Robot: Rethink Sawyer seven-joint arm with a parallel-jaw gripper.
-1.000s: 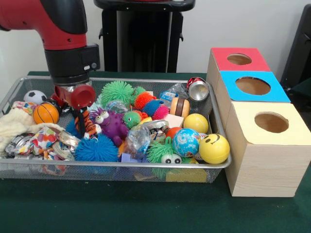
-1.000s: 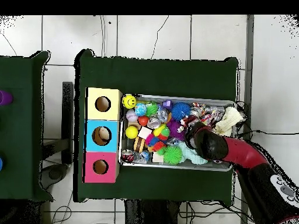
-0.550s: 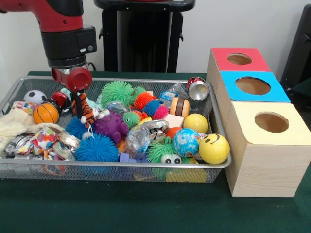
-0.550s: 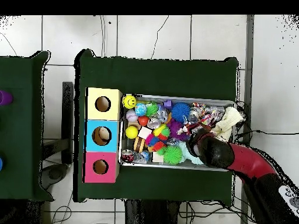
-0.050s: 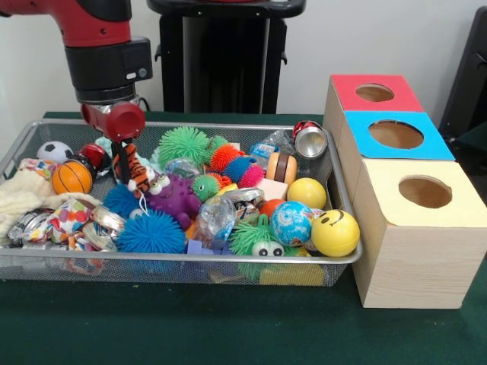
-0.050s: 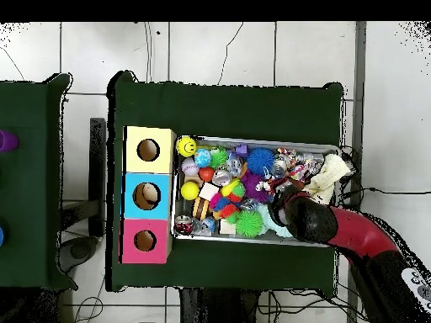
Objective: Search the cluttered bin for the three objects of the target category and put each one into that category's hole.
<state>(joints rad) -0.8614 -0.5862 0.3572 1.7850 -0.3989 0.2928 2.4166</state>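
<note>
My gripper [image 5: 123, 163] hangs over the left half of the wire mesh bin [image 5: 175, 268], shut on a small orange and black striped tiger toy [image 5: 137, 172]. The tiger dangles just above the purple googly-eyed monster [image 5: 176, 198] and a blue spiky ball [image 5: 151, 234]. In the overhead view the gripper [image 6: 282, 198] sits over the bin's right part and the arm hides the tiger. Right of the bin stand three boxes with round holes: red [image 5: 374, 93], blue [image 5: 396, 134] and yellow [image 5: 424, 192].
The bin is packed with toys: a basketball [image 5: 72, 176], a soccer ball [image 5: 53, 151], a green spiky ball [image 5: 183, 144], a yellow ball [image 5: 307, 192], a globe ball [image 5: 291, 223], a smiley ball [image 5: 335, 232], a metal can [image 5: 310, 141] and crumpled wrappers [image 5: 68, 220].
The gripper has risen out of the clutter and drawn back a little, lifting the tiger toy off the pile. The purple monster has settled slightly.
</note>
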